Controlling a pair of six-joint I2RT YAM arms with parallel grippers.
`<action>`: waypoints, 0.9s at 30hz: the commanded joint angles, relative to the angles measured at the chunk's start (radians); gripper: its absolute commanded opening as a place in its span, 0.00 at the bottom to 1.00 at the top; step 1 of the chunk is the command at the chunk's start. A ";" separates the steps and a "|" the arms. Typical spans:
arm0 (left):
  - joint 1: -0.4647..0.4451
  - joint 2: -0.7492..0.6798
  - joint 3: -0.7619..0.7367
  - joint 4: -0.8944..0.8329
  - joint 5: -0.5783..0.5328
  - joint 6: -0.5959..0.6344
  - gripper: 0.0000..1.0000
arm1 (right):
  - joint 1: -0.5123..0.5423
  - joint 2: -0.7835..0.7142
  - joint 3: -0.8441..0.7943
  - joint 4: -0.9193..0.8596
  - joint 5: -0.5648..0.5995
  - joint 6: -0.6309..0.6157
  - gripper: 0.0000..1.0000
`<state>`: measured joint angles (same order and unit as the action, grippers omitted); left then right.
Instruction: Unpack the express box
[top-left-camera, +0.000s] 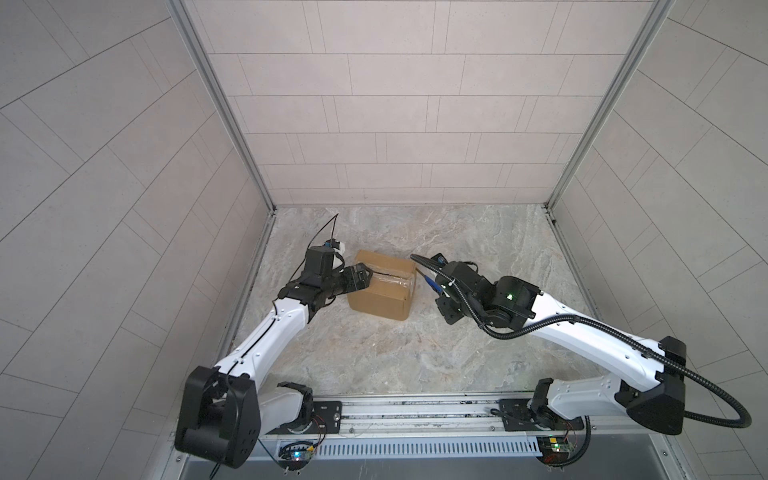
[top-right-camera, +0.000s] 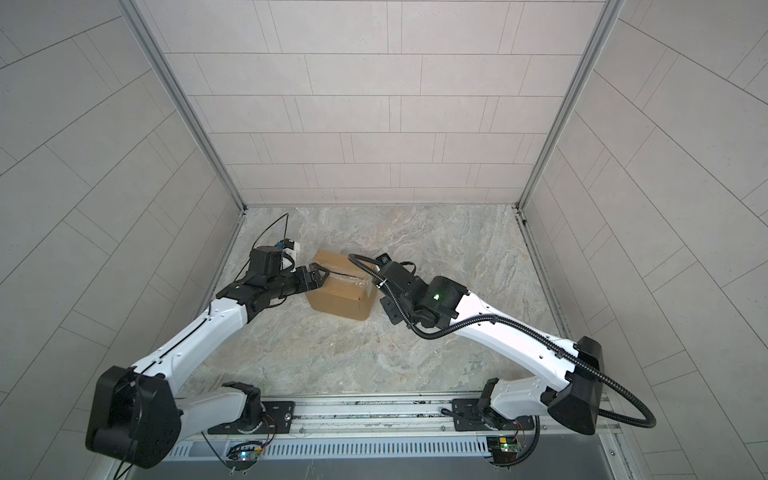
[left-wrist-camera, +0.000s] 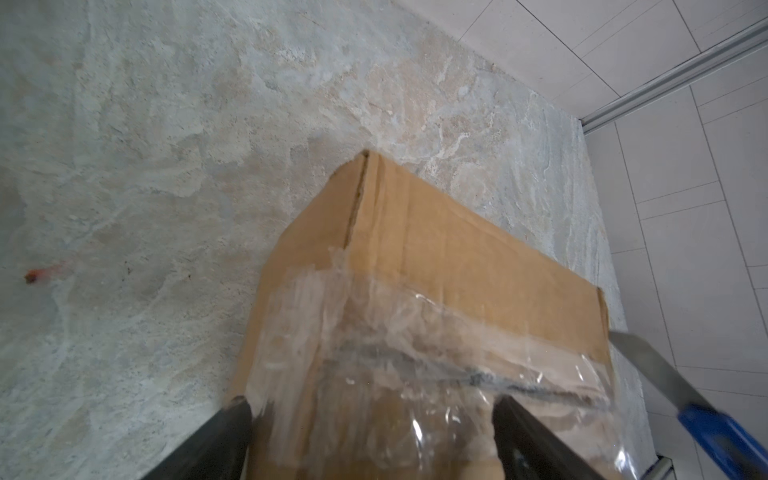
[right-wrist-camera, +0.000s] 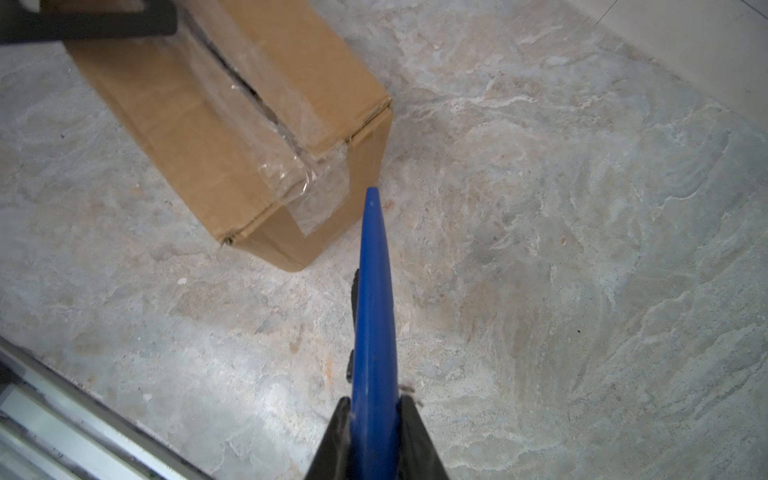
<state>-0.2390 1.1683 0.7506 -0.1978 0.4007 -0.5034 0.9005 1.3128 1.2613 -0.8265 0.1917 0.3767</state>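
The express box (top-left-camera: 380, 291) (top-right-camera: 338, 297) sits on the marbled worktop (top-left-camera: 415, 353), left of centre in both top views, its flaps down. Clear crinkled tape (left-wrist-camera: 374, 324) (right-wrist-camera: 249, 95) covers the top seam and folds over both ends. A dark slit shows along the seam under the tape.

The left gripper (top-left-camera: 363, 276) (left-wrist-camera: 372, 405) is at the box's left end with its jaws spread wide. In the left wrist view, 1 finger (left-wrist-camera: 232, 432) lies along the box's side wall and the other (left-wrist-camera: 523, 440) over the taped top. Whether either presses on the cardboard I cannot tell.

The right gripper (top-left-camera: 438, 291) (right-wrist-camera: 374, 401), right of the box in both top views, is pinched on the blue handle of a knife (right-wrist-camera: 374, 291) (left-wrist-camera: 706, 428). The grey blade shows at the lower right of the left wrist view. The knife points at the box's right end, just beside the taped corner. Contact cannot be made out.
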 joint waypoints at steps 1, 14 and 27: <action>-0.012 -0.072 -0.049 0.088 0.066 -0.086 0.94 | -0.060 0.033 0.041 0.114 -0.036 -0.063 0.00; 0.019 -0.175 -0.064 0.061 0.015 -0.131 0.97 | -0.168 0.066 0.072 0.030 -0.030 -0.060 0.00; 0.014 -0.100 -0.069 0.107 0.069 -0.136 0.97 | -0.165 -0.090 -0.110 0.107 -0.219 -0.010 0.00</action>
<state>-0.2111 1.0897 0.7036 -0.1181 0.4618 -0.6327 0.7326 1.1934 1.1297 -0.7803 0.0425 0.3710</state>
